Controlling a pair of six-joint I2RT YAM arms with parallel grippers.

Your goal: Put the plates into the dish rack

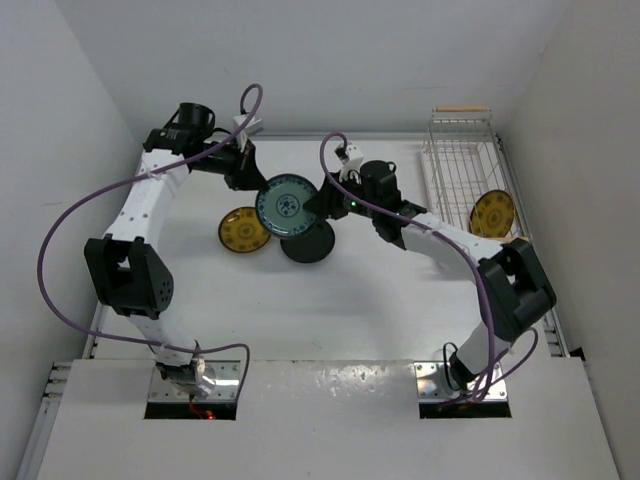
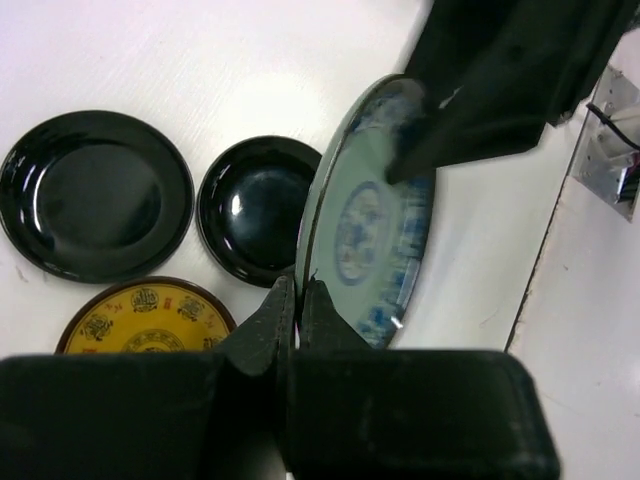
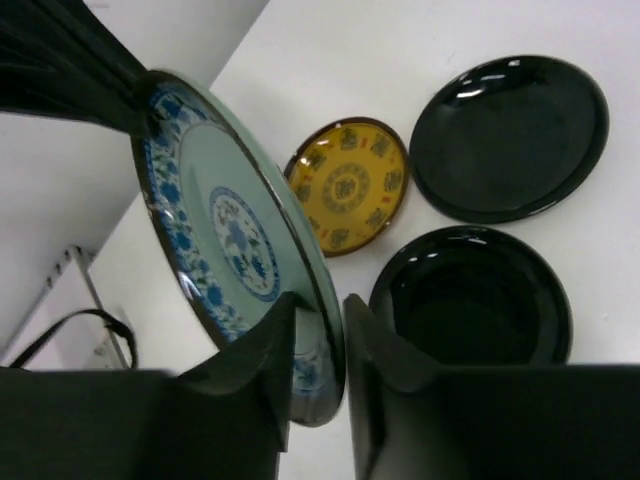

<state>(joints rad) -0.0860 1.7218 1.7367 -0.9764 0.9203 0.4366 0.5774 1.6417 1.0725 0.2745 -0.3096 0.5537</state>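
Over on the left, the left gripper [image 2: 298, 300] is clamped tight on the rim of the blue-green plate [image 2: 365, 220], holding it tilted on edge above the white desk [image 1: 300, 320]. Just beneath and to its left a yellow plate [image 1: 243, 230] lies flat, its dark marks too small to read. Two black plates [image 2: 95, 195] sit on the desk beside it, the deeper one [image 2: 260, 205] partly under the raised plate. The right gripper [image 3: 315, 350] straddles the opposite rim of the blue-green plate, a finger close to each face; I cannot tell if it pinches. Far right stands the white wire rack [image 1: 455, 160], with a second yellow plate [image 1: 492, 213] on edge at its near end.
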